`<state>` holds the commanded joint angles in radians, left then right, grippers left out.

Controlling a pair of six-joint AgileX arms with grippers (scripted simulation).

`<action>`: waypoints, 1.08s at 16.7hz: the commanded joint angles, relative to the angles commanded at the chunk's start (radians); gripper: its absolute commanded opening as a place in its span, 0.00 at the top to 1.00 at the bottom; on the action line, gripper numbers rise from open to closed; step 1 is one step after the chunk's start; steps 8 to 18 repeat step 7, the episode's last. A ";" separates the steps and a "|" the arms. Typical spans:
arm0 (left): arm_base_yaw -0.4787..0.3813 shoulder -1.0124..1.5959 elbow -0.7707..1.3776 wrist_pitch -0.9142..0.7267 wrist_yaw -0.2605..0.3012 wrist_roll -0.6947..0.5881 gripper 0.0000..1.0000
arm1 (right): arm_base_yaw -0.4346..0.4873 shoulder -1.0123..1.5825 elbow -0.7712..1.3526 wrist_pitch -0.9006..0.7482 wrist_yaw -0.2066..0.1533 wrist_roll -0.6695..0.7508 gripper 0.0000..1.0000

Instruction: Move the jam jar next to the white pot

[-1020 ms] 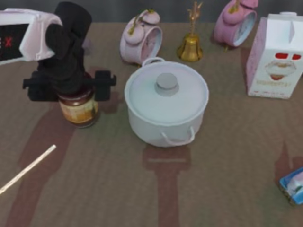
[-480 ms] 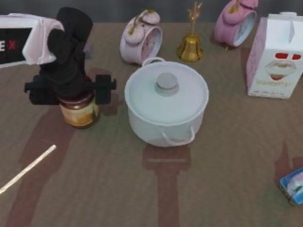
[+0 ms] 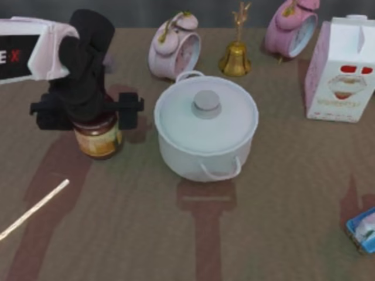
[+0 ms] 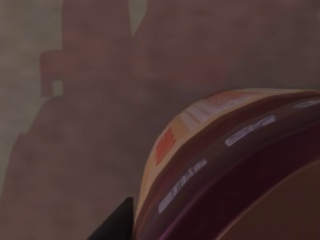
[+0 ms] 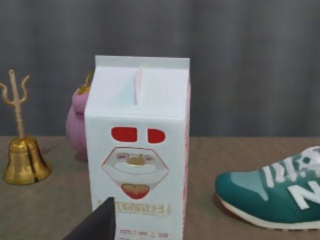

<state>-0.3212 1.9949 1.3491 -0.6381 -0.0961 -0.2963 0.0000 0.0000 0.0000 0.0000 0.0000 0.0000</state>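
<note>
The left pincer stands directly over the jam jar, coming down on it from above, so the dark lid is hidden under the black wrist and only the glass body and yellow-orange label show. The jar sits just left of the white pot, near it but not touching, with a strip of bare counter between them. Gripping from the top makes sense here: the jar is small and upright, and a top hold keeps the fingers clear of the pot's wall when the two things are brought close.

In the left wrist view the jar fills the lower right of the picture, label and rim very close, with one dark fingertip at its side. That suggests the fingers straddle the jar, but whether they are clamped on it or slack around it cannot be told from either view. I also cannot tell whether the jar rests on the counter or is slightly lifted.

Judged from its position, the jar is already beside the pot, so the task looks close to done or done.

The right pincer shows only a dark tip; it faces a carton to the pot's right, well away, and appears parked. Whether it is open cannot be told.
</note>
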 joint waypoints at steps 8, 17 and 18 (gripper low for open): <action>0.000 0.000 0.000 0.000 0.000 0.000 0.00 | 0.000 0.000 0.000 0.000 0.000 0.000 0.00; 0.000 0.000 0.000 0.000 0.000 0.000 0.00 | 0.000 0.000 0.000 0.000 0.000 0.000 0.00; 0.000 0.000 0.000 0.000 0.000 0.000 0.00 | 0.000 0.000 0.000 0.000 0.000 0.000 0.00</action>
